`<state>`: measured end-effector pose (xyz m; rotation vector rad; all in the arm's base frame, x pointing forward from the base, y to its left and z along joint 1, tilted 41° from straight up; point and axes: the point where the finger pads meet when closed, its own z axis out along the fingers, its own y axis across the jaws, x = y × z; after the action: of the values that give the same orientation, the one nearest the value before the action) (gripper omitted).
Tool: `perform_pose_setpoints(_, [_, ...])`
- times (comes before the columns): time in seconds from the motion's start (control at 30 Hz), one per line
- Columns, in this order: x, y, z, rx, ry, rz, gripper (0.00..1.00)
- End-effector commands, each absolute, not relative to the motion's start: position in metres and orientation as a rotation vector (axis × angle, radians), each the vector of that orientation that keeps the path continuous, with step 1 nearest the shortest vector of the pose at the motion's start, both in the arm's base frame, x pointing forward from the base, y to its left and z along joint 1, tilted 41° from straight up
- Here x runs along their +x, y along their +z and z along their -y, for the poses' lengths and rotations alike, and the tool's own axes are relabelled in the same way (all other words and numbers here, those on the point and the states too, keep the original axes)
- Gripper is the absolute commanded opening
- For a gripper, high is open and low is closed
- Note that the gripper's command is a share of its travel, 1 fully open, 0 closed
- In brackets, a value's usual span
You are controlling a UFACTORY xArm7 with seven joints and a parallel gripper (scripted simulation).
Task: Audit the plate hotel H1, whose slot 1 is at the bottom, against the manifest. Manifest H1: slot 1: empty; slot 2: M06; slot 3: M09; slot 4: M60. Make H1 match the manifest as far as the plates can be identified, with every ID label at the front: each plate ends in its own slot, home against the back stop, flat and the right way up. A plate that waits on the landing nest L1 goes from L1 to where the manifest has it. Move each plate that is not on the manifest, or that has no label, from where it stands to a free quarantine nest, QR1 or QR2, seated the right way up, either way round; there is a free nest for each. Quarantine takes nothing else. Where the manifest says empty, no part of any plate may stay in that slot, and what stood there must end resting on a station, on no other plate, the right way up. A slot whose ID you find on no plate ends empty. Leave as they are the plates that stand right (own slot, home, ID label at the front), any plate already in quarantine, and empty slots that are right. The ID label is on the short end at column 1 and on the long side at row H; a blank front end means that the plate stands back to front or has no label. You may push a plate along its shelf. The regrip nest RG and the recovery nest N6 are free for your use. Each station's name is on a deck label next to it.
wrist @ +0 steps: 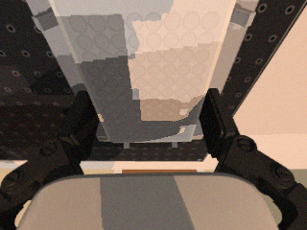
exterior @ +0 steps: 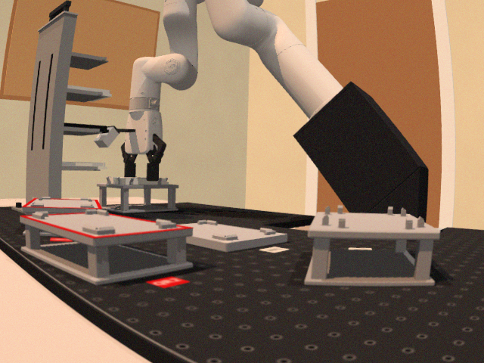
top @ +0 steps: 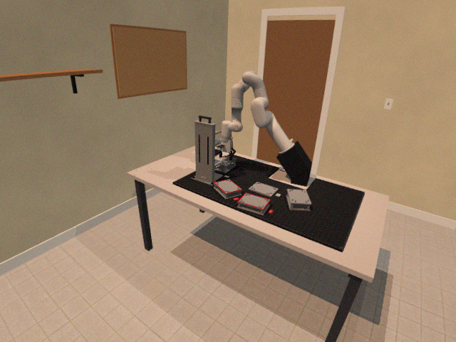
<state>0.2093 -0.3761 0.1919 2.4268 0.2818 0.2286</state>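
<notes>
my claw (exterior: 141, 171) is spread fully wide with nothing in it, hanging just above a raised nest (exterior: 137, 186) on the counter (top: 368, 235). in the wrist view a clear plate (wrist: 153, 72) lies on that nest right below and between the fingers, not gripped. plate hotel (exterior: 44, 113) stands just beside the claw, one dark shelf (exterior: 84, 128) at its level.

A grey-green wall (top: 55, 147) meets a cream wall (top: 397, 73) at the room's corner. The grey-green one carries a cork board (top: 148, 60) and a wooden shelf (top: 48, 74) on a black bracket. A brown door (top: 294, 84) in a white frame stands in the cream wall, a light switch (top: 387, 103) beside it. The pale surface (top: 368, 235) on dark legs casts a shadow on the beige tiled floor (top: 110, 294).
</notes>
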Motion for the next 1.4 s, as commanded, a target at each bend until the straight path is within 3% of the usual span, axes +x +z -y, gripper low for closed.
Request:
perform_pose_setpoints(0.0, [0.2096,0.1928,0.3764,2.425,0.23,-0.282,1.0])
perform_pose_setpoints(0.33, [0.2096,0.1929,0.3764,2.424,0.23,-0.282,1.0])
perform_pose_setpoints(0.37, [0.2095,0.1933,0.376,2.424,0.23,-0.282,0.0])
perform_pose_setpoints(1.37, [0.2095,0.1933,0.376,2.424,0.229,-0.282,0.0])
